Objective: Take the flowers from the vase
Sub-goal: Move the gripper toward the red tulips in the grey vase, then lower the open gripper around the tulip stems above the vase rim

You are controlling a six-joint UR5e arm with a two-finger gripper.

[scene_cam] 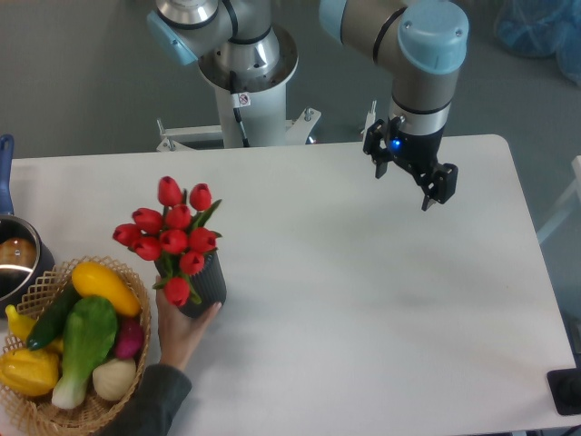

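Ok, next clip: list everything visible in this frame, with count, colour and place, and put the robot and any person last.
flowers: about nine buds, red with green stems, standing in the vase, left of centre
vase: one, dark grey, on the table, held by a person
basket: one, tan wicker, bottom left corner
vegetables: several, yellow, green, purple and white, in the basket
pot: one, metal with blue handle, left edge
table: one, white
person's hand: one, gripping the vase from below
robot hand: one, black, above the table's far right, holding nothing
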